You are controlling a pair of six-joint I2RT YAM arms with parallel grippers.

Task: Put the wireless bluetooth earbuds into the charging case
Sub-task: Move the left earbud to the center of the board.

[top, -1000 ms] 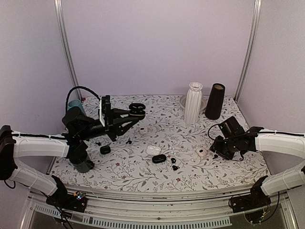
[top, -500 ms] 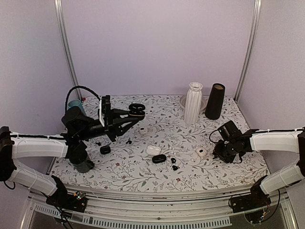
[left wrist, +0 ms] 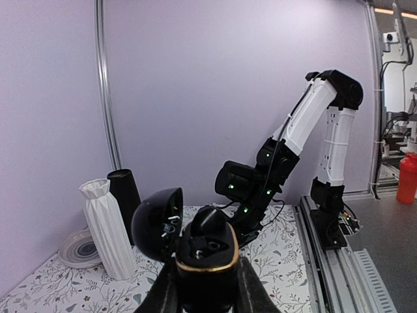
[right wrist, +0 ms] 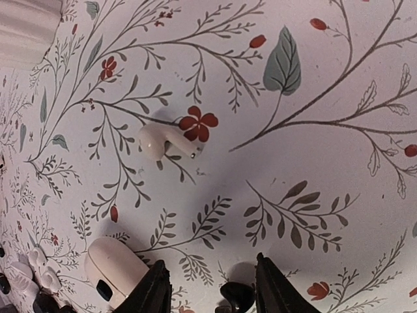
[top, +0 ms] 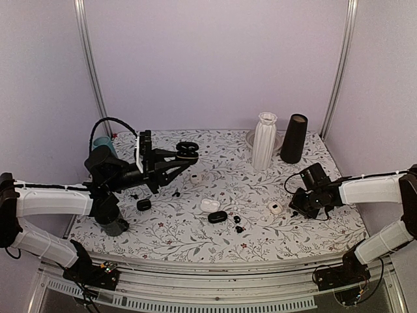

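A lilac-walled booth around a flowered desk.

Plain pale lilac walls close in the back and both sides, with a metal upright in each rear corner. The desk wears a white cloth printed with grey sprigs and small red flowers, and an aluminium rail runs along its near edge. Beyond the rail lies a grey floor, with a bright strip light high above.

cut off | charging case base, lower edge | small black piece at right claw (unidentifiable) | white case partly
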